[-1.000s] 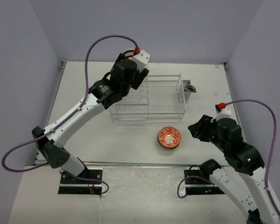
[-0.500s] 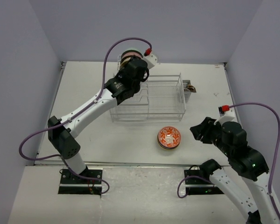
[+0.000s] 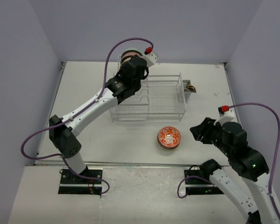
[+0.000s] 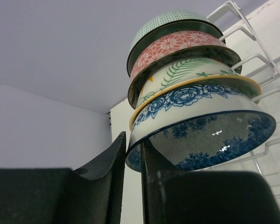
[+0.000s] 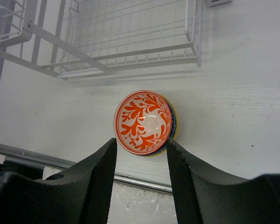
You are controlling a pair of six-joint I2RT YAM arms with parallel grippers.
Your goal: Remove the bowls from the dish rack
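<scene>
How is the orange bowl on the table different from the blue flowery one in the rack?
The orange bowl sits upright, mouth up, outside the rack; the blue bowl stands on edge inside it. No hand holds the orange bowl; the left hand pinches the blue bowl's rim. Both are round and patterned.

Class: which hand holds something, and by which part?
The left hand pinches the blue floral bowl by its rim; the right hand is open, holding nothing.

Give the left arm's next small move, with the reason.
Probably lift the blue floral bowl up out of the dish rack: the left pincer looks closed on its rim, and it is the nearest of four bowls there.
</scene>
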